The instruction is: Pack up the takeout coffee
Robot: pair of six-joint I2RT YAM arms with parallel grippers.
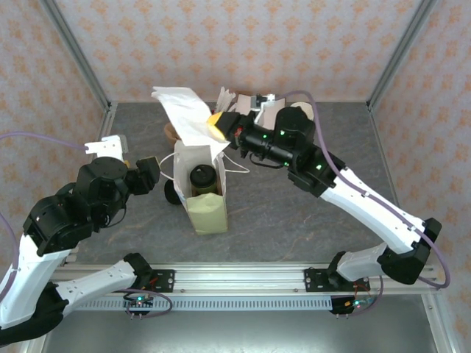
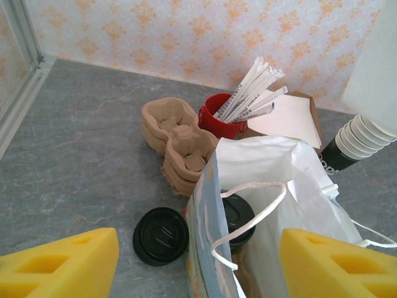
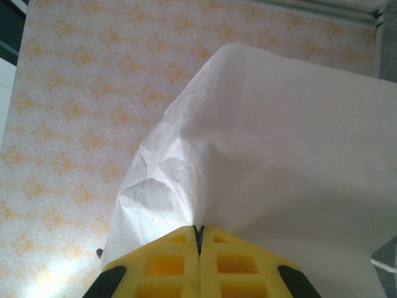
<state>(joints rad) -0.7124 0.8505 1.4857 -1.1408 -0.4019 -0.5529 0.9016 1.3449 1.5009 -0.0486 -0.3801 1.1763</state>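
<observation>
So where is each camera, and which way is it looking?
Top external: high behind the arms, looking down on table, paper bag, both arms.
Left wrist: on the left arm, facing forward and down at the bag; left gripper open, yellow fingers showing.
Right wrist: facing the wallpaper; right gripper shut on white paper.
Shared: top and left wrist both see the coffee cup in the bag.

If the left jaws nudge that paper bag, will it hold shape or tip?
Likely floppy: the bag shows thin, creased walls. Tall and narrow, it could tip, though the lidded cup inside probably weights its base.
</observation>
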